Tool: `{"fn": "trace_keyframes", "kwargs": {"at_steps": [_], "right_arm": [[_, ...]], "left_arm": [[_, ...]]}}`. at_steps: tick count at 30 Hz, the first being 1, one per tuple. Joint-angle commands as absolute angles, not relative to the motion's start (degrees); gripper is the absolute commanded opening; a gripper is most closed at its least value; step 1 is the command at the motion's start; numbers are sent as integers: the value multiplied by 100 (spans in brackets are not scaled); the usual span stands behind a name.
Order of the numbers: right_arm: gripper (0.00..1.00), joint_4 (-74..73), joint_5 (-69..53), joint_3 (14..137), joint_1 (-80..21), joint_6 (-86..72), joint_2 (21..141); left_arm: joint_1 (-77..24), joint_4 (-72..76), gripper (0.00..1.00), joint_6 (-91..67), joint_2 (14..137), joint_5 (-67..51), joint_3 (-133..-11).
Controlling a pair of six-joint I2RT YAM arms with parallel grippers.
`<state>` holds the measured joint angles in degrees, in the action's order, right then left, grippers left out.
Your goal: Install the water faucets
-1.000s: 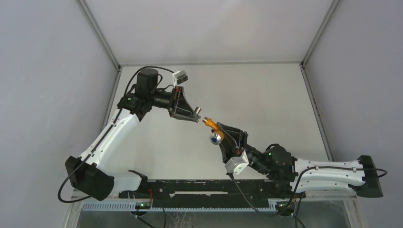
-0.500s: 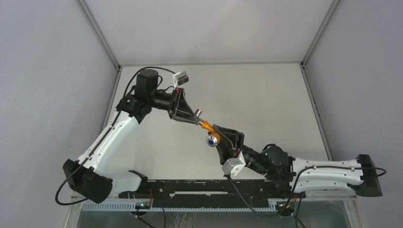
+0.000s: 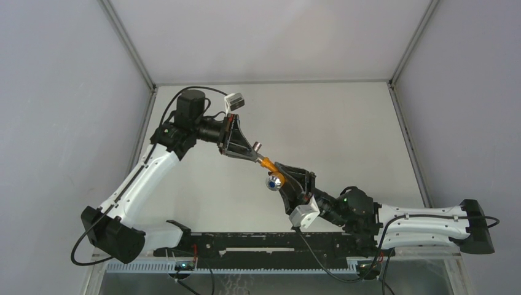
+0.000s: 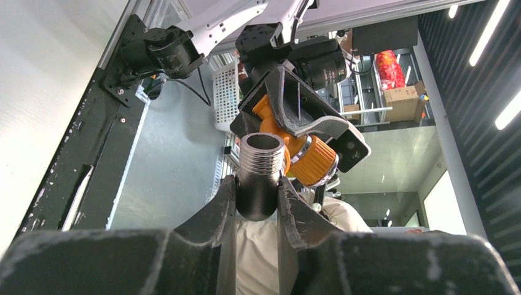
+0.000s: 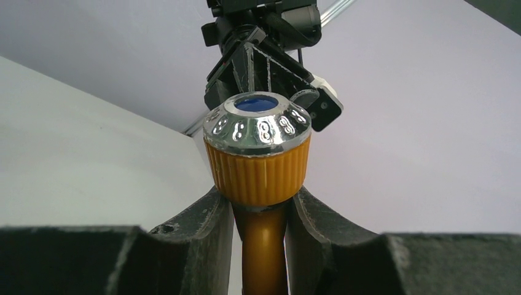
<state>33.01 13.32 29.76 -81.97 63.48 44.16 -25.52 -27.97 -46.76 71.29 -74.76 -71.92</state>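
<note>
My left gripper is shut on the grey threaded metal fitting, held above the table's middle. My right gripper is shut on the orange tap body, gripping its stem under the ribbed orange knob with the silvery, blue-centred cap. In the top view the fitting and the tap's orange end meet tip to tip. In the left wrist view the tap sits right behind the fitting's open threaded mouth, held by the right gripper's fingers.
The white table lies between grey walls. A black rail runs along the near edge by the arm bases. Both arms reach toward the middle, above the surface.
The right gripper has carried the tap left toward the fitting; a gap a second ago has closed to contact. The left arm shifted slightly. Little differs in the last half second.
</note>
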Motion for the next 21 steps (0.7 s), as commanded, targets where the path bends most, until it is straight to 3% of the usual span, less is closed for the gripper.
{"fn": "trace_keyframes", "kwargs": {"at_steps": [1, 21], "right_arm": [[0, 3529, 1270, 3179, -8269, 6150, 4489], [0, 3912, 1730, 2980, -8541, 6600, 4350]], "left_arm": [[-2655, -2551, 0, -4901, 6970, -7701, -7574], [-2509, -2506, 0, -4933, 7028, -7734, -7601]]}}
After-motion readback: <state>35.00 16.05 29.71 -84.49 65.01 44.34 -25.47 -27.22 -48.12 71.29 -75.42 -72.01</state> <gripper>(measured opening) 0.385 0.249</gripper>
